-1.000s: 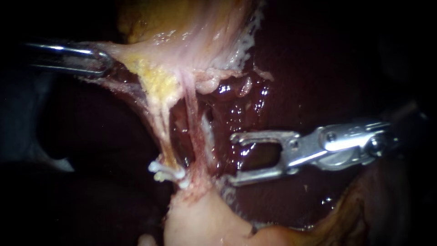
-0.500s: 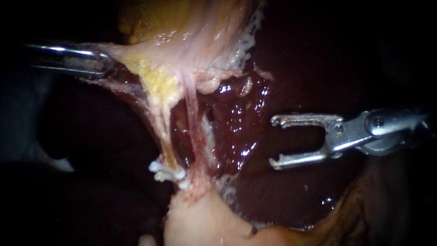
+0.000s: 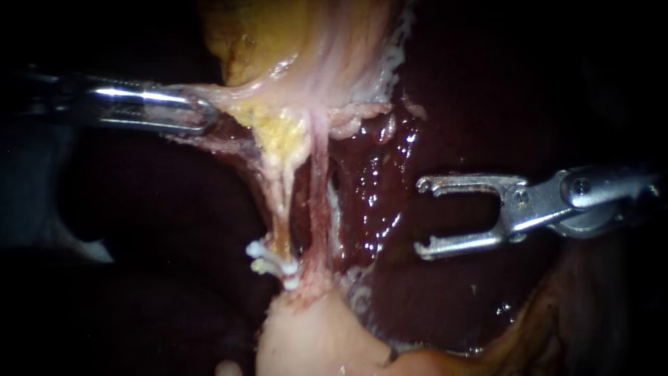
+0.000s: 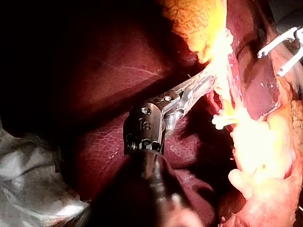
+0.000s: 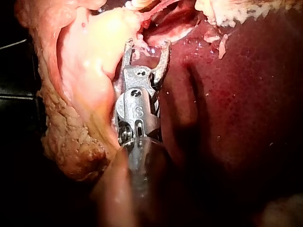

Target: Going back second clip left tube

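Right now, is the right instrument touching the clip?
Apart. The endoscope view shows the right instrument off to the side of the clip, with glistening liver plainly between them.

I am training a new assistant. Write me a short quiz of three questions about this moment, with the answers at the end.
1. True or false: the right instrument holds a clip between its jaws.
2. In the endoscope view, where does the white clip sit? A) on the left tube, near its lower end; B) on the right tube; C) between the right instrument's jaws.
3. Fill in: the left instrument has its jaws shut on pale ____ just below the gallbladder.

Key: 1 false, its jaws are open and empty; 2 A; 3 tissue.
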You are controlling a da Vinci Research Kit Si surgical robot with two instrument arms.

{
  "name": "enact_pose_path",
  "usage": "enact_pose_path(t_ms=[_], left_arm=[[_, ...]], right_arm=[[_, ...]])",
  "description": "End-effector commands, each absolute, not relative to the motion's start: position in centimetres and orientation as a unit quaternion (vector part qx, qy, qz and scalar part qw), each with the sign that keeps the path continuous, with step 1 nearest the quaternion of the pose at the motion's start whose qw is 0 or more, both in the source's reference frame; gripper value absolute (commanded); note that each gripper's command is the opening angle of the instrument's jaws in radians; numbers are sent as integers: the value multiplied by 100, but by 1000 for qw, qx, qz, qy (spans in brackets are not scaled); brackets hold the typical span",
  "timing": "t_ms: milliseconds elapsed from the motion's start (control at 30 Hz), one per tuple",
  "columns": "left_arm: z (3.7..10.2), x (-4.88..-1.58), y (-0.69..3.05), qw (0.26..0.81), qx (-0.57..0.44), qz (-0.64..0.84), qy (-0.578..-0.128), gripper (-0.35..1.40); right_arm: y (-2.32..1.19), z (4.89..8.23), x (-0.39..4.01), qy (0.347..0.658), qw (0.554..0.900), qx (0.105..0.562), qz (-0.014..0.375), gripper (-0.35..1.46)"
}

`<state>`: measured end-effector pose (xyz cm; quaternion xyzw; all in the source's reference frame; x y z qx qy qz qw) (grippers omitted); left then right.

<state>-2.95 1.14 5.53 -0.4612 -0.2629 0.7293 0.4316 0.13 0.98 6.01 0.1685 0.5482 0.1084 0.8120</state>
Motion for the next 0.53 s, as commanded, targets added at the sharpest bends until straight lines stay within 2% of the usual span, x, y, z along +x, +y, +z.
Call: enact_pose_path(t_ms=[33, 533], left_arm=[[556, -299, 112, 430, -461, 730, -264, -35], [559, -302, 111, 429, -460, 731, -264, -35]], right_arm=[[99, 602, 13, 548, 812, 168, 109, 50], [98, 600, 13, 549, 811, 169, 105, 50]])
